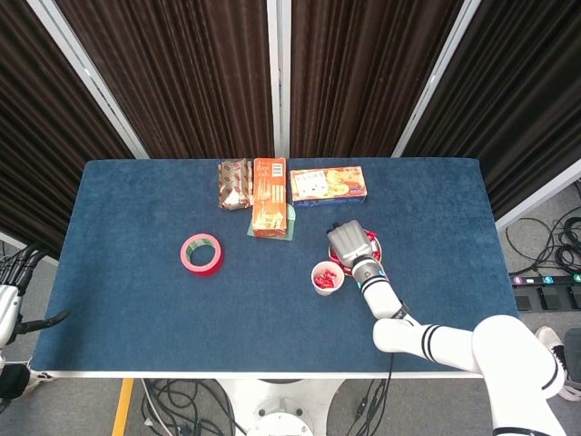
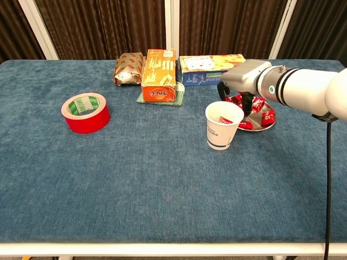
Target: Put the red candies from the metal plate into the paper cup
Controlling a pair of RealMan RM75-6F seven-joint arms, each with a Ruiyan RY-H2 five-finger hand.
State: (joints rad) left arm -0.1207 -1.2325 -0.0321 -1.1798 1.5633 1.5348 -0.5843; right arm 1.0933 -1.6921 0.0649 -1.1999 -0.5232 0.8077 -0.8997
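Observation:
A white paper cup (image 2: 221,127) (image 1: 326,277) stands near the table's middle right with red candy (image 2: 225,120) inside it. Just right of the cup sits the metal plate (image 2: 259,128) (image 1: 375,245), holding several red candies (image 2: 266,116). My right hand (image 2: 242,82) (image 1: 350,243) hangs over the plate's left part, fingers (image 2: 249,103) pointing down and apart, their tips among the candies. I see no candy plainly held in it. My left hand (image 1: 11,295) is off the table at the lower left edge of the head view, fingers spread, holding nothing.
A red tape roll (image 2: 85,112) lies at the left. Along the back stand a brown snack bag (image 2: 128,69), an orange box (image 2: 159,75) lying flat on a green pad, and a flat yellow-blue box (image 2: 209,65) just behind the plate.

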